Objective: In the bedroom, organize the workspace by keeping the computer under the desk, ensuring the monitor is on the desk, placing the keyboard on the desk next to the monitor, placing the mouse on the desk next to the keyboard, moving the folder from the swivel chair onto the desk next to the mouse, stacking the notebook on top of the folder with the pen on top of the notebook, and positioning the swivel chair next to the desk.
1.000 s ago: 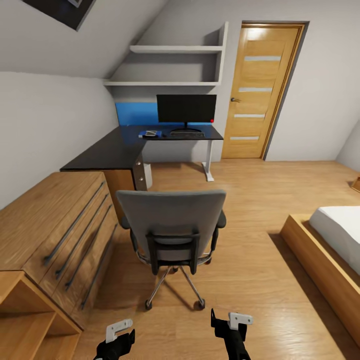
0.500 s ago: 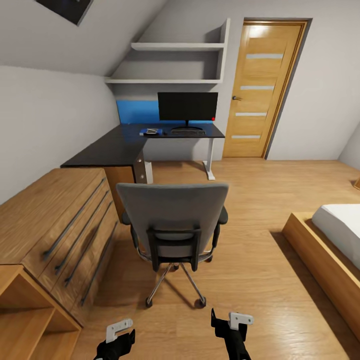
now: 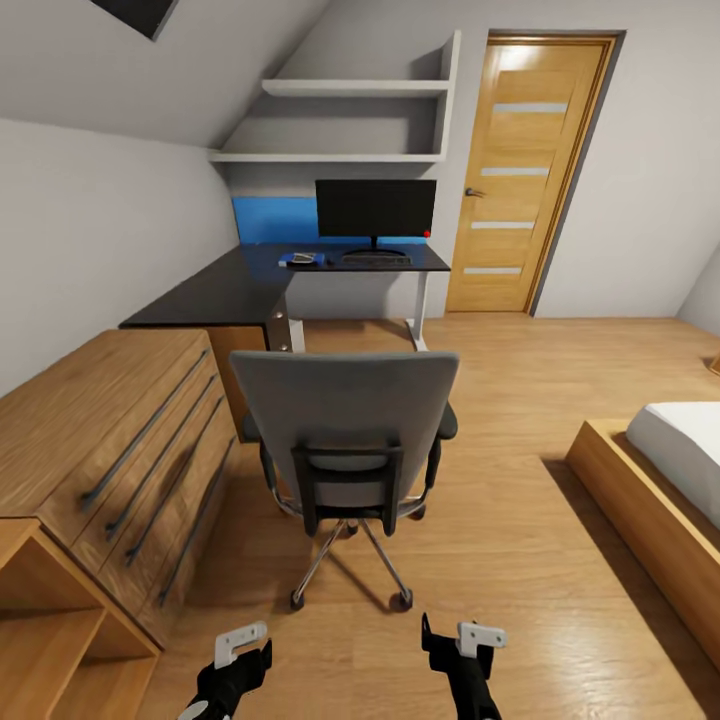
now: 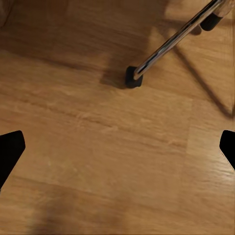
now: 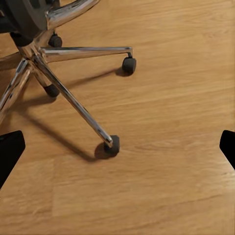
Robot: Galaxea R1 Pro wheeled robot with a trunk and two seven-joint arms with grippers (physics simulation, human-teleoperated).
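Both grippers, left point(image 3: 240, 645) and right point(image 3: 462, 640), hang spread and empty over the light wood floor point(image 3: 520, 560); the grey-backed chrome-based swivel chair point(image 3: 345, 440) stands dead ahead, back toward them, roughly midway between arms, well short of the long black desk point(image 3: 250, 290).

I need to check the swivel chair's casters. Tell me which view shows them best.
The right wrist view: the swivel chair's chrome base spreads out with several black casters sharp. The left wrist view catches one leg and caster. The head view shows the whole chair, casters tiny.

No readable text, label or number anywhere.
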